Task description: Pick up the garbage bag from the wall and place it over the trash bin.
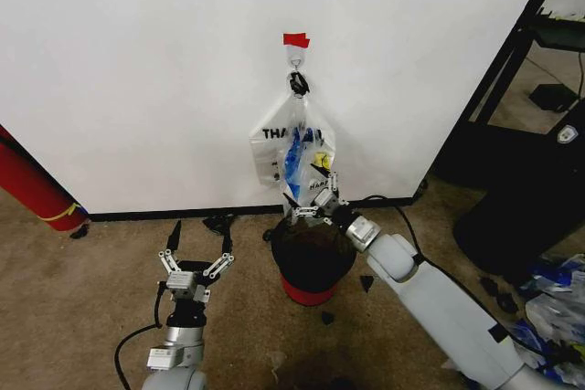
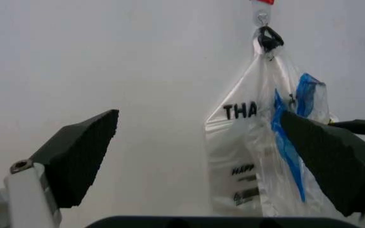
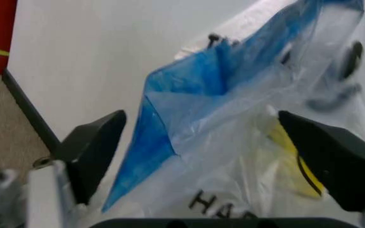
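The garbage bag (image 1: 306, 157), see-through with blue strips and a yellow print, hangs from a small hook (image 1: 297, 59) on the white wall (image 1: 137, 70), under a red tape mark (image 1: 295, 40). Its blue strip and yellow print also appear up close on the garbage bag (image 3: 233, 109). My right gripper (image 1: 315, 195) is open at the bag's lower end, just above the black mesh trash bin (image 1: 313, 258) with its red base. The fingers (image 3: 93, 147) stand wide apart on either side of the plastic. Lower left of the bin, my left gripper (image 1: 201, 233) is open and faces the wall.
A white "THANK YOU" bag (image 1: 272, 143) hangs on the same hook, behind the see-through one. A red cylinder (image 1: 32, 184) leans at the left. A black frame (image 1: 507, 66) and a pile of plastic bags (image 1: 558, 303) stand at the right. Black scraps litter the carpet.
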`<state>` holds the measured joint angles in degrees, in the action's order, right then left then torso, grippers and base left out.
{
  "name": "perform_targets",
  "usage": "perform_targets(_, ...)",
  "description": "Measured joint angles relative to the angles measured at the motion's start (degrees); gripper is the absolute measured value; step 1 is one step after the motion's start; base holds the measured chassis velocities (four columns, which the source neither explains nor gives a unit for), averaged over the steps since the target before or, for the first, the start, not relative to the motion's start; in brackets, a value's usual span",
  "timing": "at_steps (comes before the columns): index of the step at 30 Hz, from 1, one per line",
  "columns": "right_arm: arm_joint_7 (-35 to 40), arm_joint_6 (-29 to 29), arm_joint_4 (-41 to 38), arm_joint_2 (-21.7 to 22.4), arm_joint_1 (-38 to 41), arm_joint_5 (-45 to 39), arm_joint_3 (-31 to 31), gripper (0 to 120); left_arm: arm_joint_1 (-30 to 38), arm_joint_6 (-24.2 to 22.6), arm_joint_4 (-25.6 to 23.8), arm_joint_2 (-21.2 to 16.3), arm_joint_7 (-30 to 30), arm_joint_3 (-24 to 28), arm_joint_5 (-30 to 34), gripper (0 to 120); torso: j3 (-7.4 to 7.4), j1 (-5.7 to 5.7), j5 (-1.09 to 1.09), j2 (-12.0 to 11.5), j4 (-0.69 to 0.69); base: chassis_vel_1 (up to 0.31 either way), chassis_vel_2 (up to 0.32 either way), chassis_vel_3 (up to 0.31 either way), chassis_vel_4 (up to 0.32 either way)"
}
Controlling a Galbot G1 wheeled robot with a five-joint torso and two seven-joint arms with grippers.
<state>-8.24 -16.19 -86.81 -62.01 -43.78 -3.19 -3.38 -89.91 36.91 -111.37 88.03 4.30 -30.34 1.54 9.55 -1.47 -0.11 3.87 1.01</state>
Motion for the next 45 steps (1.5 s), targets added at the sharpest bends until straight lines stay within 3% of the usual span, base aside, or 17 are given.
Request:
perform_targets(10,-2.3,-0.8,0.8,0.0,-0.1,-0.3,2.1,51,-0.4,0.0,-0.2,0.0,0.0,-0.4,-0.2,100,0.00,0.00,0.00,0.0,-0.01,0.000,0.000,0.000,0.000)
perform_targets(12,-2.4,-0.8,0.8,0.0,-0.1,-0.3,2.2,49,-0.4,0.0,-0.2,0.0,0.0,-0.4,-0.2,100,0.00,0.00,0.00,0.0,-0.01,0.000,0.000,0.000,0.000)
perform_targets(16,-3.8,-1.5,1.0,0.2,0.0,-0.4,3.1,30,-0.7,0.3,-0.4,0.0,0.0,-0.4,-0.3,100,0.00,0.00,0.00,0.0,-0.01,0.000,0.000,0.000,0.000)
perform_targets(24,-4.3,-2.7,-4.3,2.0,-5.5,-1.7,6.7,0,-0.9,0.6,-0.7,-0.5,0.0,-0.7,-0.2,100,0.00,0.00,0.01,0.0,0.00,0.000,0.000,0.000,0.000)
perform_targets(32,-4.3,-3.3,-5.1,3.5,-8.7,-5.2,9.8,0,-0.4,0.8,0.0,-0.8,-0.1,-0.4,0.0,100,-0.01,0.00,0.00,0.0,-0.01,0.000,0.000,0.000,0.000)
perform_targets(35,-4.1,-4.2,-5.2,3.5,-9.3,-11.4,10.5,0,-0.1,0.6,0.0,-1.3,-0.1,0.6,0.7,100,0.00,0.00,0.01,0.0,-0.01,0.000,0.000,0.000,0.000)
perform_targets(37,-5.9,-7.1,-6.2,3.1,-9.6,-23.7,10.8,0,0.5,-0.9,-1.6,-3.4,0.3,3.1,4.4,100,-0.01,0.00,0.00,0.0,-0.02,0.000,0.000,0.000,0.000)
perform_targets(41,-10.5,-9.0,-8.1,2.3,-11.3,-39.7,11.0,0,3.6,-4.5,-4.6,-9.4,3.9,9.0,12.1,100,-0.01,0.00,0.00,0.0,0.00,0.000,0.000,0.000,0.000)
perform_targets(45,-12.9,-9.1,-8.6,1.3,-13.0,-44.2,10.9,0,7.3,-8.2,-5.5,-13.3,4.5,13.4,16.3,100,-0.01,0.00,0.00,0.0,0.01,0.000,0.000,0.000,0.000)
